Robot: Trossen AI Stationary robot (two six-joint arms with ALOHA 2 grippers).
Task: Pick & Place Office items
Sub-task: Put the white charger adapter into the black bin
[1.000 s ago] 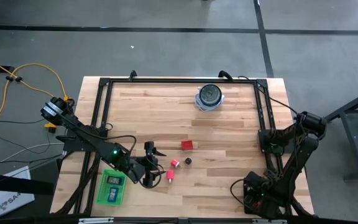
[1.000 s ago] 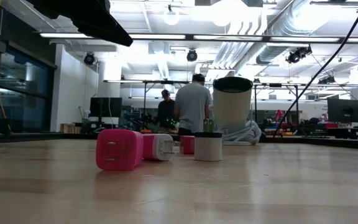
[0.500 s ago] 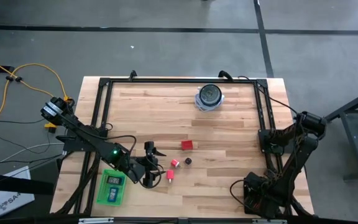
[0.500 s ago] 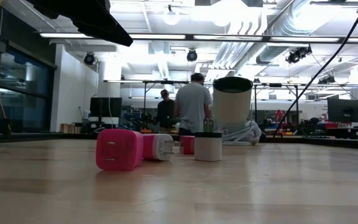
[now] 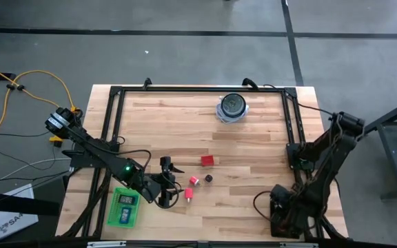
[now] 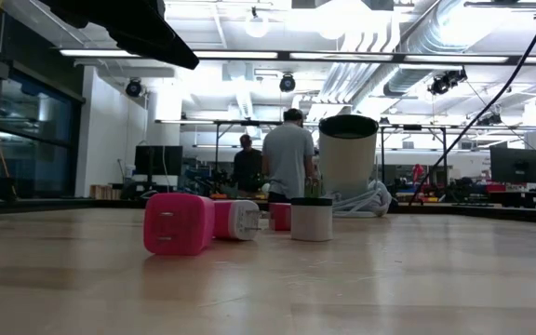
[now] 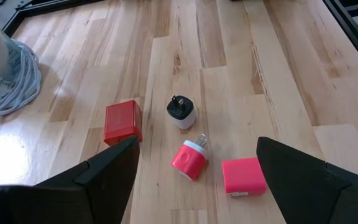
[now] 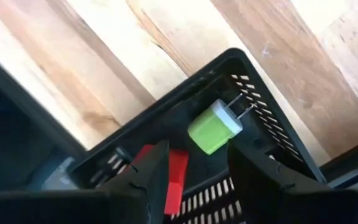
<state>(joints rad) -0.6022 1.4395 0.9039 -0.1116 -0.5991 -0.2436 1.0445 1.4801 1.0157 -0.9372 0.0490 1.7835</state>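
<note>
On the table lie a red block (image 5: 207, 160) (image 7: 122, 121), a black-and-white plug piece (image 5: 209, 178) (image 7: 181, 112), a pink-and-white plug piece (image 5: 193, 180) (image 7: 190, 159) and a pink block (image 5: 188, 195) (image 7: 243, 176). My left gripper (image 5: 169, 182) (image 7: 196, 142) is wide open and empty, on their left and pointing at them. My right gripper (image 8: 197, 186) (image 5: 282, 213) is open and empty above a black tray (image 8: 253, 74) at the near right corner. A green plug piece (image 8: 215, 127) and a red piece (image 8: 174, 171) lie in that tray.
A green tray (image 5: 112, 213) holding small pieces lies at the near left, beside my left arm. A round blue-white object with a dark top (image 5: 232, 107) and a coiled cord stands at the far middle. A black frame (image 5: 198, 88) runs around the table. People stand in the room behind (image 6: 287, 154).
My right arm's elbow has moved a little toward the table's far right, while its gripper stays over the black tray. The pieces on the table have not moved.
</note>
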